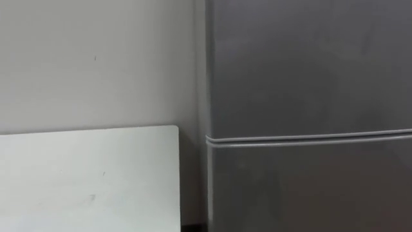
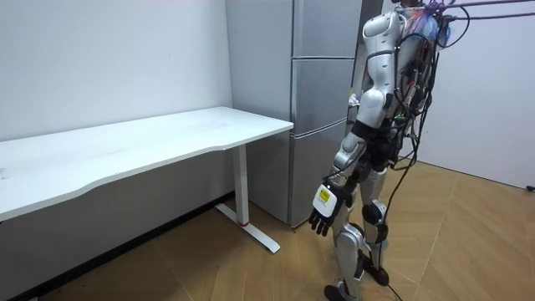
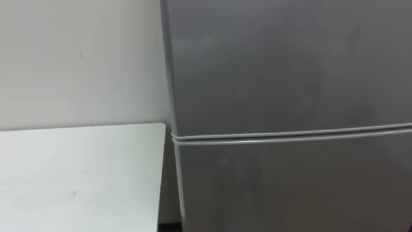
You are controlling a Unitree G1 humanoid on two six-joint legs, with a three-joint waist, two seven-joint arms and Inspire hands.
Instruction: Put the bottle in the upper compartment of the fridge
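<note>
Plainly, in the left eye view you face the fridge [image 1: 309,116] filling the right of the frame, both doors closed, their seam running across mid-height; the desk [image 1: 90,174] sits at lower left. No bottle is to be seen on it (perhaps it's behind that upper door, or elsewhere). In the room view the robot stands just before the fridge, one robot hand [image 2: 323,216] hanging low at centre, fingers loosely curled, holding nothing.
</note>
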